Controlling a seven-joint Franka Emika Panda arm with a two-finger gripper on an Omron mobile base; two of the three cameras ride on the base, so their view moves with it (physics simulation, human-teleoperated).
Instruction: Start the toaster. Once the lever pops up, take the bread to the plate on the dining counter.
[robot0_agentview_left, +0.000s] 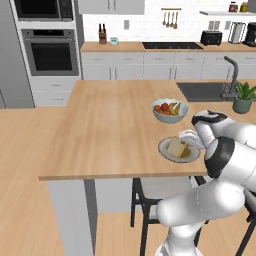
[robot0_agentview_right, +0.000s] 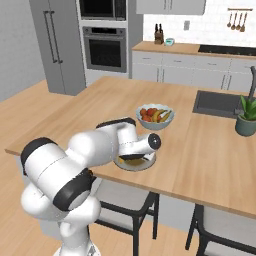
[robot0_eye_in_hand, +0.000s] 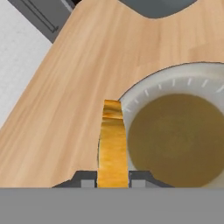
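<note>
The tool (robot0_eye_in_hand: 113, 181) grips the bread (robot0_eye_in_hand: 113, 144) over the plate (robot0_eye_in_hand: 144, 94).

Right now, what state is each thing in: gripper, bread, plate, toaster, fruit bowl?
gripper: shut on the bread, over the plate.
bread: held on edge, at the plate, not released.
plate: on the dining counter, upright.
toaster: far on the back worktop.
fruit bowl: upright, holding fruit, beside the plate.
</note>
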